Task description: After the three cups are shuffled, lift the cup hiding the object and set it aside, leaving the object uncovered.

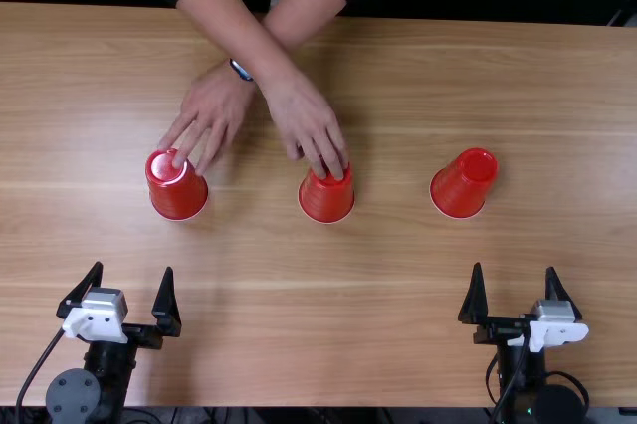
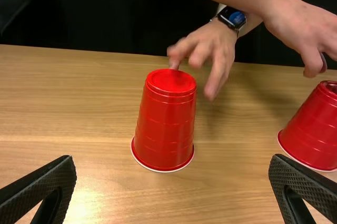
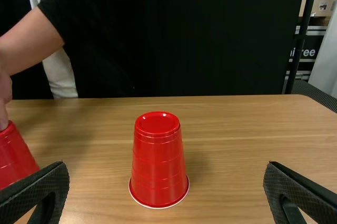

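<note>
Raised above the near edge of the table (image 1: 557, 86), your left gripper (image 1: 131, 272) has its two black fingers (image 2: 45, 187) spread wide and holds nothing. Your right gripper (image 1: 513, 270) sits the same way on the opposite side, also at the near edge, its fingers (image 3: 37, 190) just as wide apart and empty. Both point forward toward the row of cups.

Three red cups stand upside down in a line across the middle of the table. The left cup (image 1: 176, 185) stands ahead of your left gripper, well apart from its fingertips and roughly centred between them in the left wrist view (image 2: 164, 121). The right cup (image 1: 464, 183) stands ahead of your right gripper, slightly inward of it, and likewise well clear of the fingers; in the right wrist view (image 3: 158, 161) it sits upright on its rim between them. The middle cup (image 1: 326, 197) stands between the other two, about midway, and lies far from both grippers.

A person reaches in from the far side with forearms crossed. The hand with the watch (image 1: 207, 115) spreads its fingertips over the base of the left cup, touching it at the far edge. The other hand (image 1: 307, 120) presses its fingertips on top of the middle cup. No hand touches the right cup.

You cannot tell from these views which cup covers the object.
</note>
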